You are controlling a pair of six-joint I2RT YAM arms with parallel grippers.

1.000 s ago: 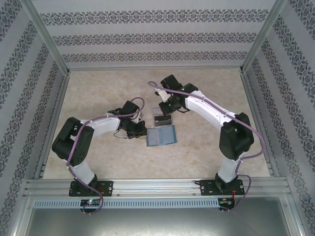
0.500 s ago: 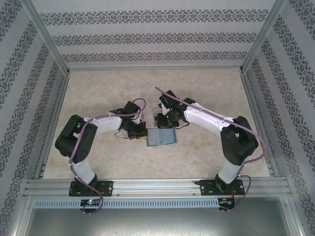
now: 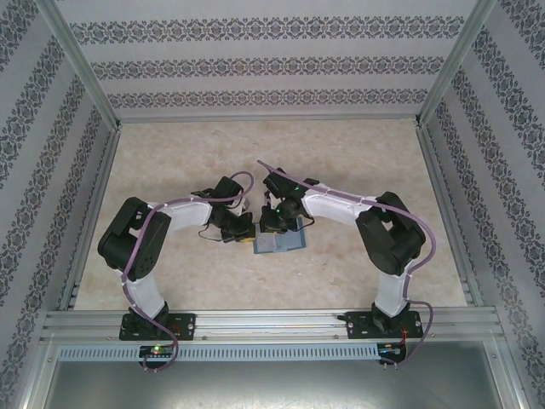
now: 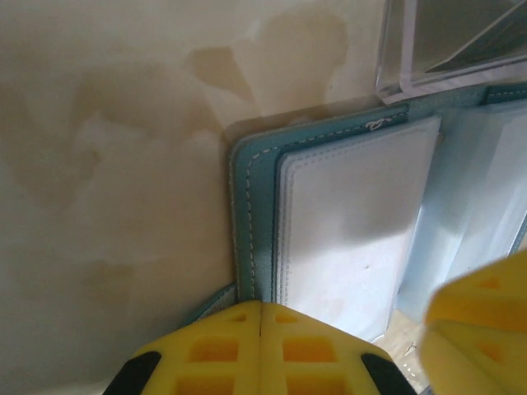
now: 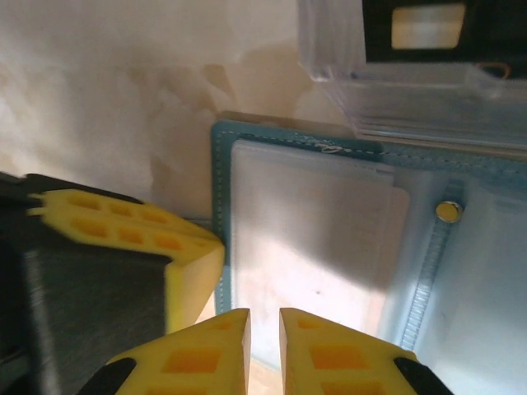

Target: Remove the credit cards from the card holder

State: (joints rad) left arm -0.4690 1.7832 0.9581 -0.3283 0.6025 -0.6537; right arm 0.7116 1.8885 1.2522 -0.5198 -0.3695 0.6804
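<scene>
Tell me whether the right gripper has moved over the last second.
Yes. In the overhead view the right gripper has shifted down the frame and slightly left, from beyond the far edge of the card holder to over its left half.

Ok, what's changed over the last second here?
The right gripper swung in toward the near edge and came down over the open card holder, its jaws now a narrow gap apart, holding nothing. The left gripper stayed shut at the holder's left edge; the card holder did not move.

Card holder [image 3: 288,243] flat on table [image 3: 170,153]; left pincer [image 3: 246,230] beside, right pincer [image 3: 272,227] over it.
</scene>
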